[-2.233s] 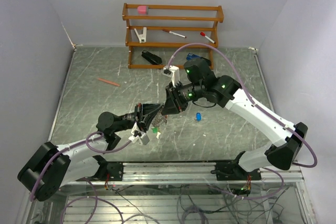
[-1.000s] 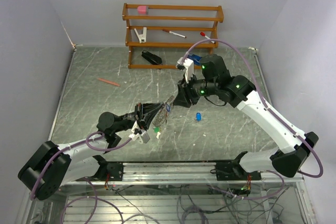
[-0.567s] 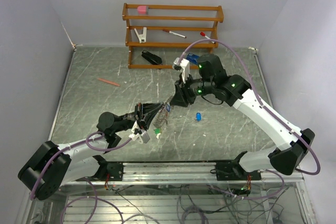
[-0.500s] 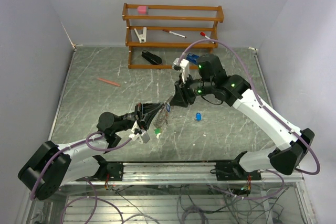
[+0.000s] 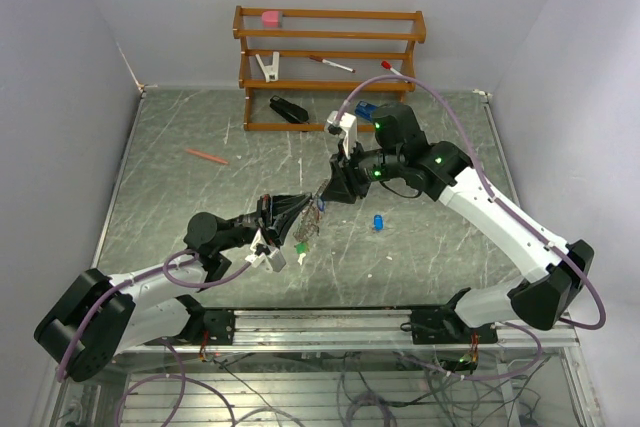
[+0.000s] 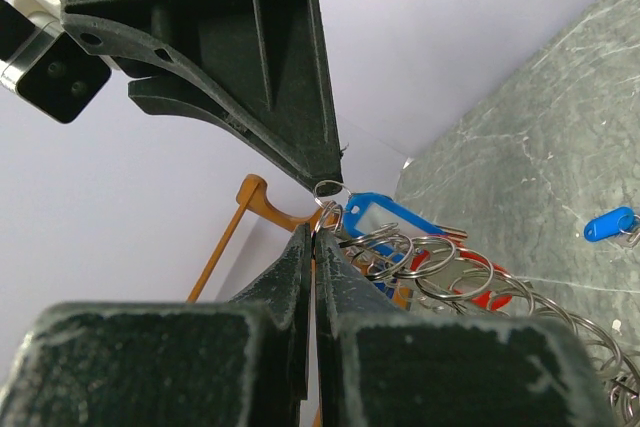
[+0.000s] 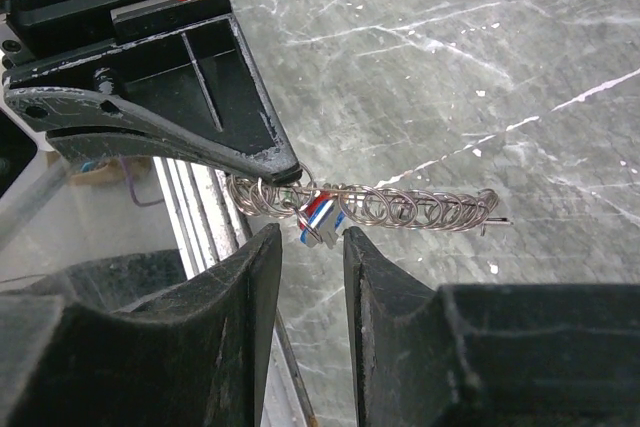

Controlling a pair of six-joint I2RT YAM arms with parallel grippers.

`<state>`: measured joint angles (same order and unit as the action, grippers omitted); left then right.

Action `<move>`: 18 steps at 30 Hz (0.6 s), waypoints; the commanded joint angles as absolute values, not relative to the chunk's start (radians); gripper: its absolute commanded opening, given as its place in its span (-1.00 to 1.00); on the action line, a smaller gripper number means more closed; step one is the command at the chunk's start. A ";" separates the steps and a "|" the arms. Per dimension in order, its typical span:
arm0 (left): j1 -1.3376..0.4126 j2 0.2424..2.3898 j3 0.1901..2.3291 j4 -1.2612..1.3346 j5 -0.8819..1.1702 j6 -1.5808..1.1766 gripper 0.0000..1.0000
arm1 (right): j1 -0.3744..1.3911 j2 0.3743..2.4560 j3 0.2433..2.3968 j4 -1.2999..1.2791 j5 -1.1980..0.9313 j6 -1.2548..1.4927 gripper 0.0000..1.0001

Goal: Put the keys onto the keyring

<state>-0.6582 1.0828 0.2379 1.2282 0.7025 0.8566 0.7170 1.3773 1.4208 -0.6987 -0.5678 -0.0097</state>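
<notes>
**Table** [image 5: 200,207]: grey and marbled, it carries the whole scene, with a wooden rack [image 5: 330,67] at its far edge.

**Arms:** I have the left arm [image 5: 160,282] and the right arm [image 5: 490,212] reaching inward, so their tips meet above the middle of the table.

**Left gripper** [image 6: 313,237]: the fingers are pressed together and pinch the keyring [image 7: 400,209] by one end. The ring hangs clear of the table as a sagging row of small wire loops.

**Right gripper** [image 7: 310,237]: the jaws stand partly apart, with their mouth against the loops just beside the left tip. A bunch of blue, red and white tags [image 7: 320,219] sits at that mouth. I cannot tell whether it is pinched or only lying there. In the left wrist view, the right tip touches a small loop [image 6: 330,189].

**Loose blue key** [image 5: 378,221]: it lies on the table to the right of the meeting point and is not yet threaded.

**Hazards, as I judge them:**
- The two tips are nearly touching, so a small misjudged push could knock the wire out of the thin left pinch and drop the whole ring.
- The crowded loops could snag a finger, so that pulling away drags the ring along.
- If the tags are held only lightly, they may slip and fall to the table.
</notes>
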 commanded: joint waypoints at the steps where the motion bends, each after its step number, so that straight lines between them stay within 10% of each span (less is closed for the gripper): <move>1: -0.667 1.068 0.276 1.388 0.719 0.856 -0.86 | 0.709 1.388 1.417 -0.673 -0.586 -0.030 -0.39; 18: -0.668 1.078 0.281 1.385 0.720 0.860 -0.86 | 0.707 1.399 1.422 -0.690 -0.617 -0.018 -1.00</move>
<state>-0.6582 1.0828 0.2390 1.2278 0.7029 0.8570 0.7124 1.3891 1.4200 -0.6968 -0.5922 -0.0231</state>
